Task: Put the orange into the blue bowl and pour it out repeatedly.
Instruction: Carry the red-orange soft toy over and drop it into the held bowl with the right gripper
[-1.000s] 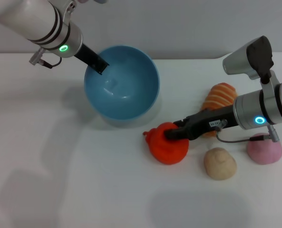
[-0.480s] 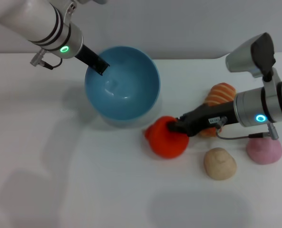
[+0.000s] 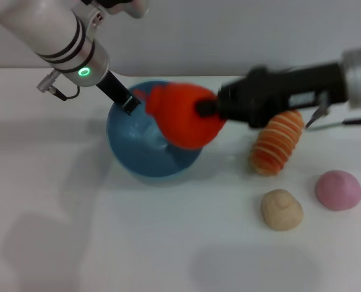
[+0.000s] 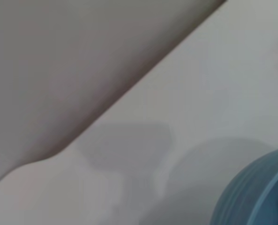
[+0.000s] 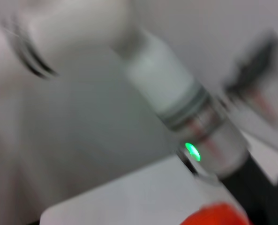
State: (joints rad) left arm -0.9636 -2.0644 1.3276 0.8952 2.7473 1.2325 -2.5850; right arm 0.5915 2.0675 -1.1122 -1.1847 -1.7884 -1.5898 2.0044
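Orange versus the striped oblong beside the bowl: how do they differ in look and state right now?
The orange is plain bright red-orange and lumpy; the striped oblong is banded orange and cream. The orange is held by the right gripper, lifted over the blue bowl, whose rim the left gripper holds; the striped oblong lies on the table, gripped by nothing. The orange looks rounder, the oblong elongated. Both share orange tones.

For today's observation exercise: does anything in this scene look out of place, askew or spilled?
Nothing is spilled. The orange hangs in the air over the blue bowl, held by the right pincer, not resting inside. The left pincer grips the bowl's rim. A striped oblong lies tilted on the table.
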